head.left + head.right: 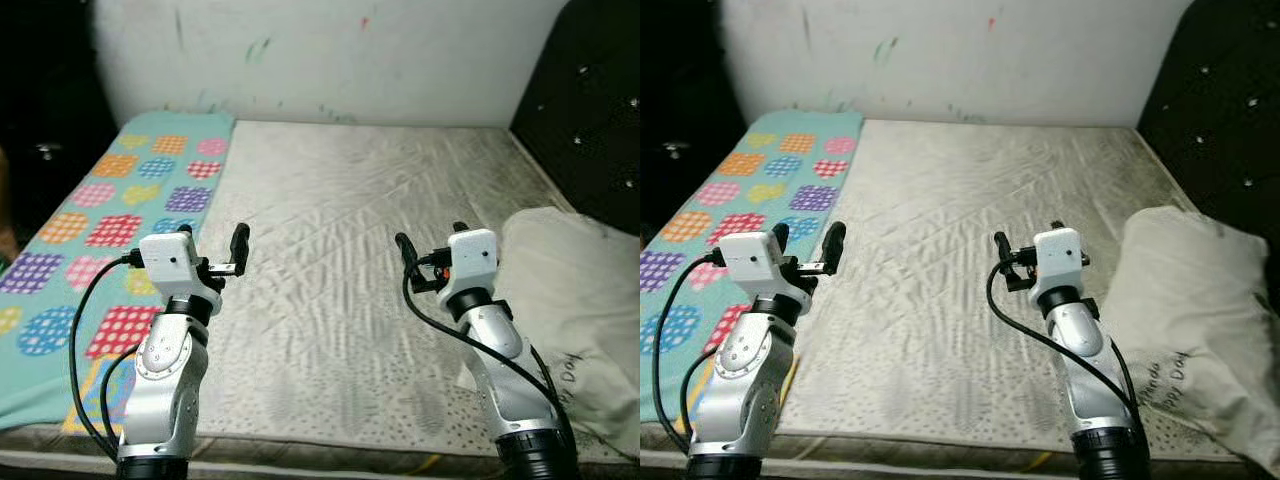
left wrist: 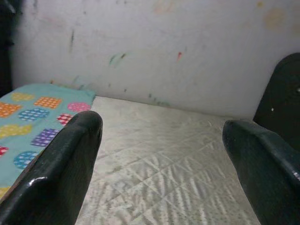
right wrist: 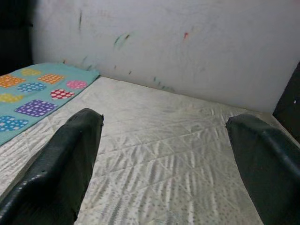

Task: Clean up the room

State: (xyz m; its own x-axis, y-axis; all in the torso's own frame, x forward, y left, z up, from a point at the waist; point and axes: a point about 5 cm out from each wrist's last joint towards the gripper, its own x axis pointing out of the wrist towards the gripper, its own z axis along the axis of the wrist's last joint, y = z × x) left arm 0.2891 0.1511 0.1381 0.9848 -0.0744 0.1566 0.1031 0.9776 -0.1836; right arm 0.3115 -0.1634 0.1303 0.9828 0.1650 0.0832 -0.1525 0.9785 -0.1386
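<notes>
Evidently both pincers (image 1: 215, 250) (image 1: 432, 240) wide apart, empty

The patterned blanket (image 1: 120, 220) runs off the left edge of the head views, and the left arm covers part of its near end. The white pillow (image 1: 1185, 310) is cut by the right edge, and its printed writing (perhaps a word or two) is too small to read. The dark headboard (image 1: 590, 110) is cropped at the top and right. The mattress (image 1: 340, 260) passes out of frame below.
</notes>
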